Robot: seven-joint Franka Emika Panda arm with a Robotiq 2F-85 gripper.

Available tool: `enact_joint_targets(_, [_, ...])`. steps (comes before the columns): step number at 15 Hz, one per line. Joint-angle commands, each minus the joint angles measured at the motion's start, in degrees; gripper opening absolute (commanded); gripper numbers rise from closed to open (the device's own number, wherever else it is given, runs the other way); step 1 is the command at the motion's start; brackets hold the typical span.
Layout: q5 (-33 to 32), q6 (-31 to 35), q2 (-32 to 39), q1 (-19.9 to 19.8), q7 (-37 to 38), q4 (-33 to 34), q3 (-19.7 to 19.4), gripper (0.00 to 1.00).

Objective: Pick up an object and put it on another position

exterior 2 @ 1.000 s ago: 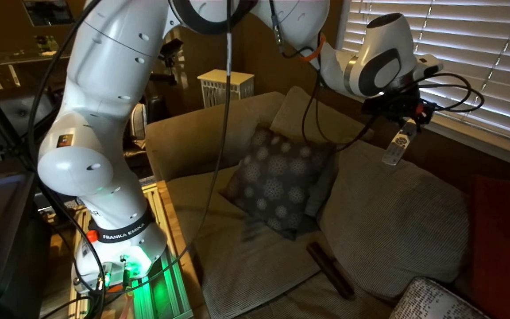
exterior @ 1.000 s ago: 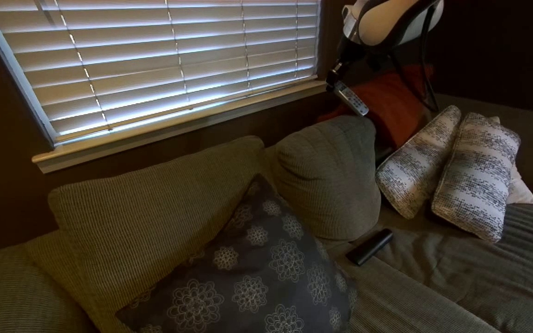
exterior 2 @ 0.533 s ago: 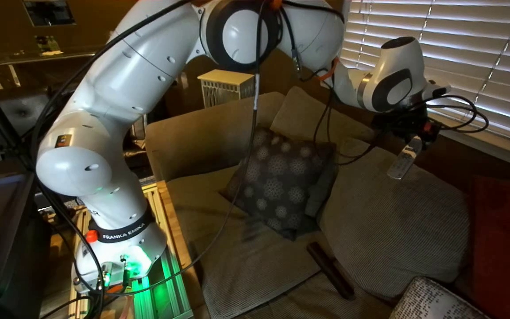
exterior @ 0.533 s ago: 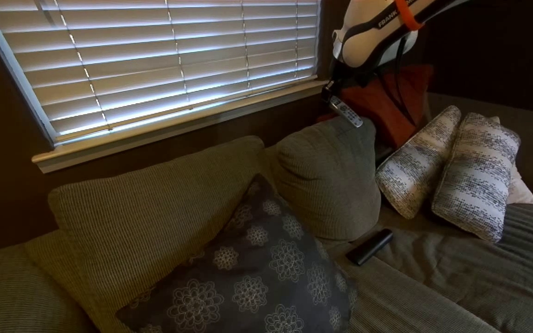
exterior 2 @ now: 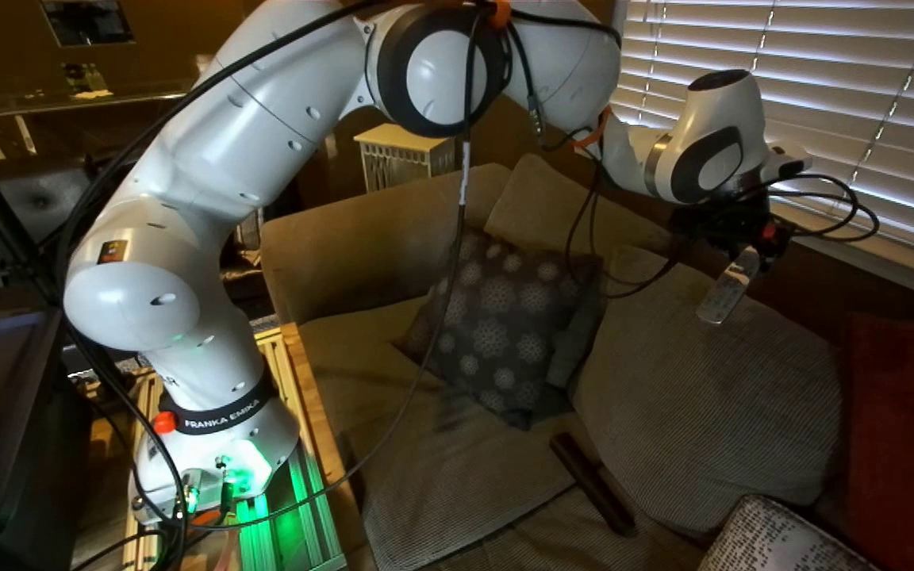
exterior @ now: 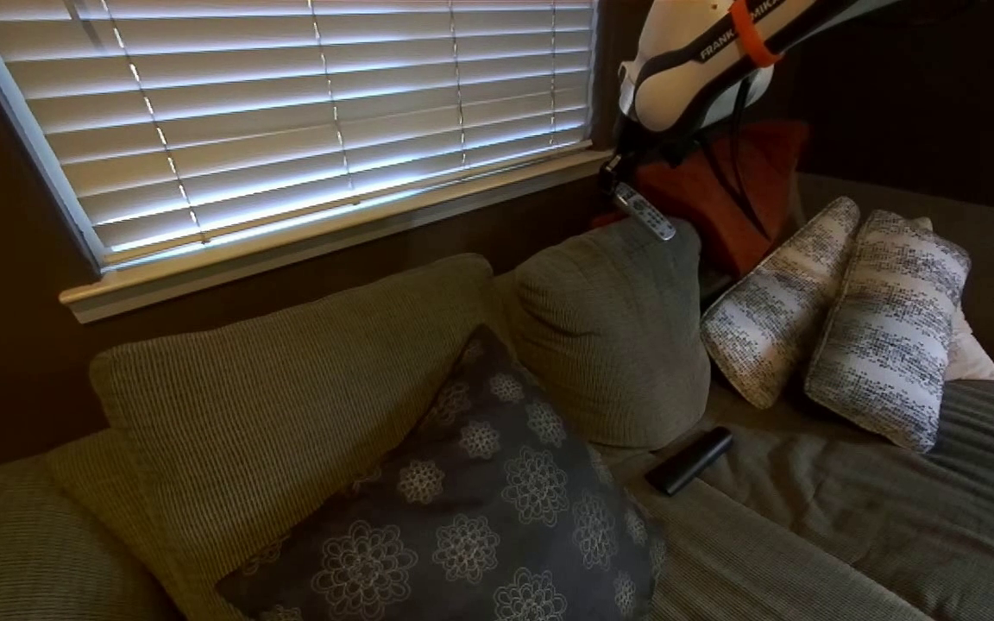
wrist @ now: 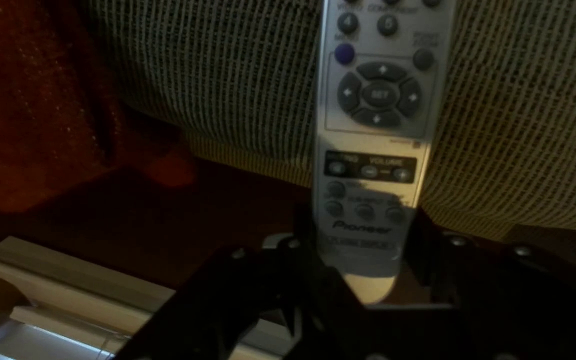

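Lowered with the arm (exterior 2: 433, 71) toward the cushion (exterior 2: 711, 412)

Probably close to setting down the remote (wrist: 375, 142), tilted at the cushion's upper edge; cannot tell whether touching. Pinched in the gripper (wrist: 362, 232) between both fingers (wrist: 425, 252). Carried lower toward the cushion than a second ago; barely shifted in the last half-second.

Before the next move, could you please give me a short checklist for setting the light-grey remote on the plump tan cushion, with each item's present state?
1. Grip: ok; the gripper is shut on the light-grey remote near its Pioneer end.
2. Aim: ok; the plump tan cushion shows behind the remote in the wrist view.
3. Angle for laying flat: not ok; it slants downward in both exterior views.
4. Contact with the cushion: cannot tell from these views.
5. Black remote clear: ok; it lies on the sofa seat, apart from the held one.
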Motion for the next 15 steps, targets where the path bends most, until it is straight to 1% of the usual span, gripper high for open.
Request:
enact_joint_targets(1, [0.8, -3.1, 4.6, -0.9, 0.2, 6.9, 1.3, 0.21])
enact_joint_targets(8, [0.9, -6.9, 10.0, -0.5, -1.0, 15.7, 3.0, 0.21])
enact_joint_targets(13, [0.6, -10.3, 14.9, -0.3, -1.0, 22.4, 2.8, 0.21])
enact_joint_targets(15, [0.7, -10.1, 17.0, -0.4, -1.3, 24.8, 3.0, 0.21])
